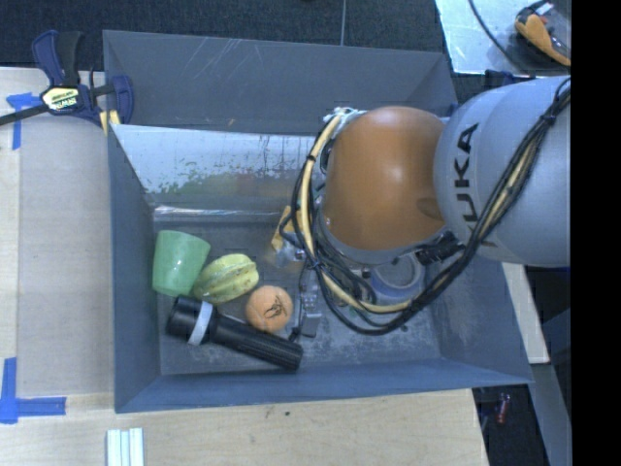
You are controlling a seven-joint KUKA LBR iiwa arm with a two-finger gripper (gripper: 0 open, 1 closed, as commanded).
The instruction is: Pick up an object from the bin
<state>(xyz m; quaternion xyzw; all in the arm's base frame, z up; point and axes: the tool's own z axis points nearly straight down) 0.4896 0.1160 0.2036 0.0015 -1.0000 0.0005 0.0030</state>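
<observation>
we see the arm (514,183) reaching in from the right, its grey body lettered in black, with a rounded orange cover (383,178) at the wrist and loops of yellow and black cables (312,192) running around it. below that cover a small metal part of the jaws pokes out near the bin floor, just right of an orange ball (269,309). we cannot tell whether the jaws are open or closed, and nothing shows between them.

the orange ball is small and round, with a dark scribbled mark on its top. it lies on the floor towards the near side of the bin (243,85), about midway across, and is the thing closest to the jaws. whether the metal part touches it, we cannot tell.

just left of the ball lies a yellow-green ribbed fruit (227,277), and further left a pale green cup (179,261) rests on its side beside that fruit. a black cylinder with a white band (233,335) lies slanted along the near edge, right by the ball.

the bin is grey metal with sloping walls; its far wall is scuffed and speckled with pale marks. beyond the far wall we see a dark surface, and a white sheet (485,17) lies at the far right.
</observation>
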